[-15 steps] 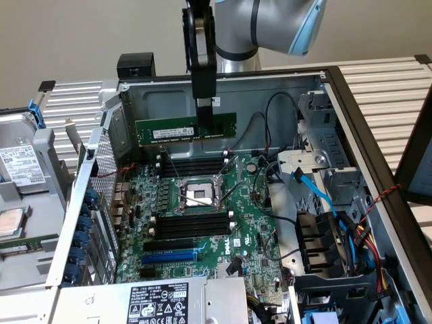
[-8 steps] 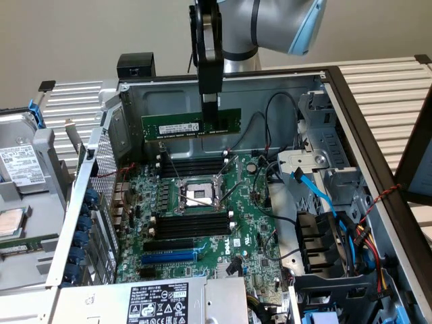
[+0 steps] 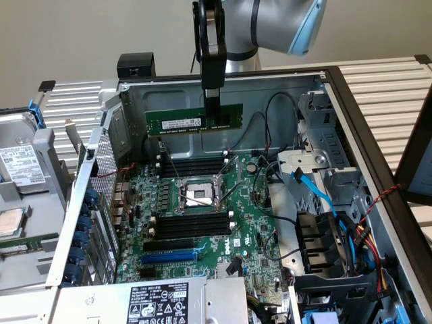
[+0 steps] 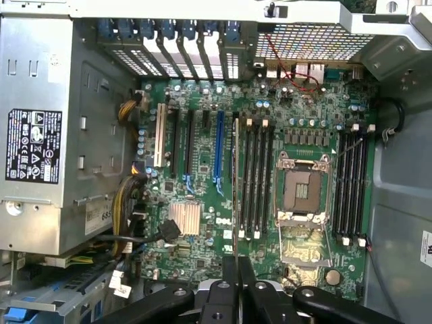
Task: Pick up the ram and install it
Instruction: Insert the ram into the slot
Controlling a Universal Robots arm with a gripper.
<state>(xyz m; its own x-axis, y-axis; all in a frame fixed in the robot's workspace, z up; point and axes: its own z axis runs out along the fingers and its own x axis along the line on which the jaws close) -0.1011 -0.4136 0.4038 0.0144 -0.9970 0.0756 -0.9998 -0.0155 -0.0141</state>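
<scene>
The ram (image 3: 177,121) is a long green stick with a white label. It hangs level and on edge in the air above the motherboard (image 3: 246,233), inside the open computer case. My gripper (image 3: 212,102) comes straight down from above and is shut on the stick's top edge, right of its middle. In the wrist view the ram (image 4: 235,182) shows edge-on as a thin line running out from my fingertips (image 4: 230,270). It lies beside one bank of black memory slots (image 4: 257,179). The black memory slots (image 3: 192,164) sit below the stick, behind the processor socket (image 3: 196,193).
A second slot bank (image 3: 190,225) lies in front of the socket. Cables and a blue lead (image 3: 317,196) crowd the exterior view's right. The case back wall (image 3: 175,91) stands close behind the stick. A power supply (image 3: 162,300) sits in front, a hard drive (image 3: 19,165) outside on the left.
</scene>
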